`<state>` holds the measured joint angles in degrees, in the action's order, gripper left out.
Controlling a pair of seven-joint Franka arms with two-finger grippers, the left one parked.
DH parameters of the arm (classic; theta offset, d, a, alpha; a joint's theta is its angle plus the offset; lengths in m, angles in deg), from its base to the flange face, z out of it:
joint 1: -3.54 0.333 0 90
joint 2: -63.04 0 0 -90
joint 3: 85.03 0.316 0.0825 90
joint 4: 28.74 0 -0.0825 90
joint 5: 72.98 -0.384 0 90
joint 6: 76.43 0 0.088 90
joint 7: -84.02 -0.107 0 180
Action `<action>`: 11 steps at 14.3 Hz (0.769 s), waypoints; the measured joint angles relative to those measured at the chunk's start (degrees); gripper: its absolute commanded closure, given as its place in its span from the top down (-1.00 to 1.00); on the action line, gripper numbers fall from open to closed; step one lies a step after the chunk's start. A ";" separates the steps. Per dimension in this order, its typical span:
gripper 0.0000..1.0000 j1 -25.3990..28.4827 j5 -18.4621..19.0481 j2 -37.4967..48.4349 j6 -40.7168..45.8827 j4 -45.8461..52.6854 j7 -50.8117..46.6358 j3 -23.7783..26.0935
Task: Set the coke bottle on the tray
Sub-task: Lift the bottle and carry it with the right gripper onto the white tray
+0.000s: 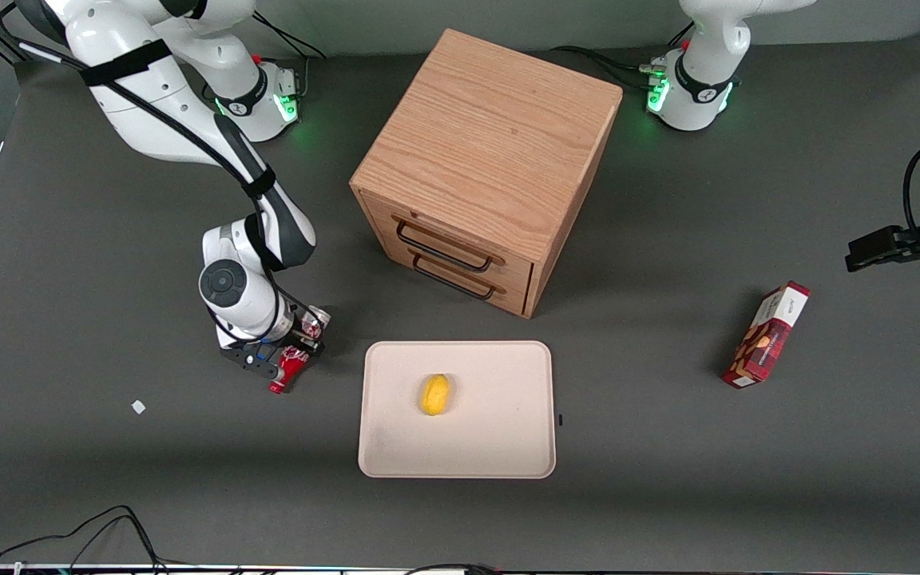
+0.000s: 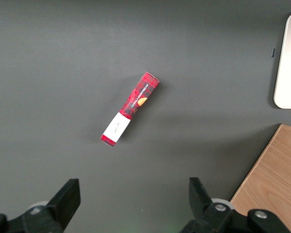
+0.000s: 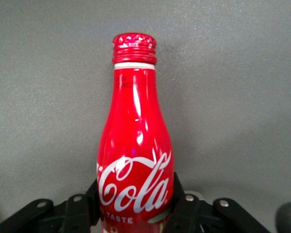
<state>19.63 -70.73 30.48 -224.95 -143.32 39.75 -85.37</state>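
**Item: coke bottle, held at the lower body, not yet on the tray**

While it lies tipped over in the grip, the coke bottle shows us its red cap, glossy red shoulder and white script, with the fingers pressed against either side of the wide lower body. We record the end effector as clenched on the bottle, low over the table near the working arm's end, just beside the tray but apart from it.

Handling, as we judge it: a stiff, smooth shell, likely slippery under the pads; small and light; the narrow neck would give poor purchase, so the broad body where it is now held seems the better hold.

Adjacent items: the tray carries a small yellow object near its middle, leaving bare surface around it. A wooden drawer cabinet stands farther from the front camera than the tray. A red snack box lies toward the parked arm's end of the table, well apart.
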 measured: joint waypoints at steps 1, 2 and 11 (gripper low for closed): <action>-1.00 0.00 0.00 0.00 0.00 0.00 0.00 0.00; -1.00 0.00 0.01 0.00 0.00 0.00 0.00 0.00; -1.00 -3.02 0.41 13.48 21.44 5.05 4.22 -0.21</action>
<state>16.60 -70.31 43.96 -203.51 -138.27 43.97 -85.58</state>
